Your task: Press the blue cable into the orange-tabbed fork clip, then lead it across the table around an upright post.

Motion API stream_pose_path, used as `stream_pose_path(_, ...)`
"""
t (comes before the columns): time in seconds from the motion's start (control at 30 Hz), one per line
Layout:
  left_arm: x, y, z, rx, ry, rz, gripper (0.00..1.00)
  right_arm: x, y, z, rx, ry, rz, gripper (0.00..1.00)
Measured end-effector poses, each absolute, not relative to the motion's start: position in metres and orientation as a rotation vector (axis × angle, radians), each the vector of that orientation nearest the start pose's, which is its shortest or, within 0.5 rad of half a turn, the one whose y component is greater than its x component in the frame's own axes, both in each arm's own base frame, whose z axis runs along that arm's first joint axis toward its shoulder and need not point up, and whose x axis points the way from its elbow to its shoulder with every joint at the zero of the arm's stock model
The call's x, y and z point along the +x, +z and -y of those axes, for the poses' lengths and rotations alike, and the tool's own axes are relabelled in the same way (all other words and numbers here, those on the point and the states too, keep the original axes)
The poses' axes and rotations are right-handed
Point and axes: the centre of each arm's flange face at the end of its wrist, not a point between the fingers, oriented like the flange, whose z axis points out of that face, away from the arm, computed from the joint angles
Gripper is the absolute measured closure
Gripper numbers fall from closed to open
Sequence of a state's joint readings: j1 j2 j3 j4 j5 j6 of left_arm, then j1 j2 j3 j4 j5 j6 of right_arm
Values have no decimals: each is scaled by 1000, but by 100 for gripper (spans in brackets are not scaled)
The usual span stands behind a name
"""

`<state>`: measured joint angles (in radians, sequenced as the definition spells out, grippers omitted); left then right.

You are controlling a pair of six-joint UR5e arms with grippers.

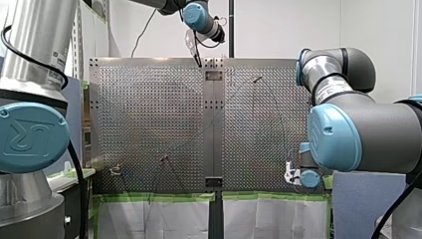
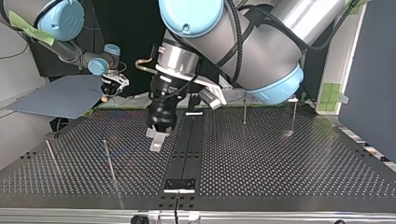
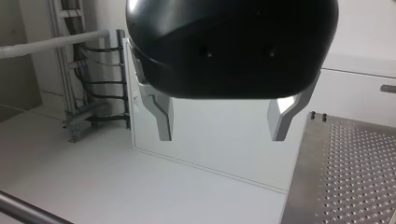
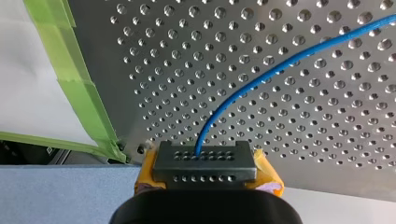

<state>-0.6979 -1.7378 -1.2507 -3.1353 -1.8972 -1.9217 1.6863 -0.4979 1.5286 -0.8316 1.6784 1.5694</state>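
While our left arm [image 2: 261, 51] fills much of the top view and our right arm [image 1: 358, 129] bulks large in the front view, the table [image 2: 280, 158] spreads under both. Our left gripper [image 3: 222, 116] hangs over the table by its dark middle strip [image 2: 187, 140]. Its metal fingers [image 3: 161, 114] stand well apart with nothing between them, and in its wrist view a corner of the table lies beyond one fingertip. We cannot tell whether the tips touch the surface.

Our right gripper [image 4: 204, 163] sits at the table's edge, with yellow pads [image 4: 268, 175] on either side, and its fingers are closed together on the cable [image 4: 280, 67]. Green tape [image 4: 79, 84] runs along the edge just beside those fingers. The cable comes out from between the right fingers and runs ahead of them in a gentle curve over the holes, away from the tape.

Thin posts [image 2: 109, 161] stand upright, one near the left fingers and the others farther off. A small clip [image 1: 115, 171] sits well apart from both grippers, and its tab is too small to make out.
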Motion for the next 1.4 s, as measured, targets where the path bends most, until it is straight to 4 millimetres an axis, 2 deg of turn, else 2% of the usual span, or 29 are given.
stream_pose_path(1.4, 365, 426, 442, -33, -639, -1449, 0, 204, -87, 634, 1381, 1102, 1326, 98)
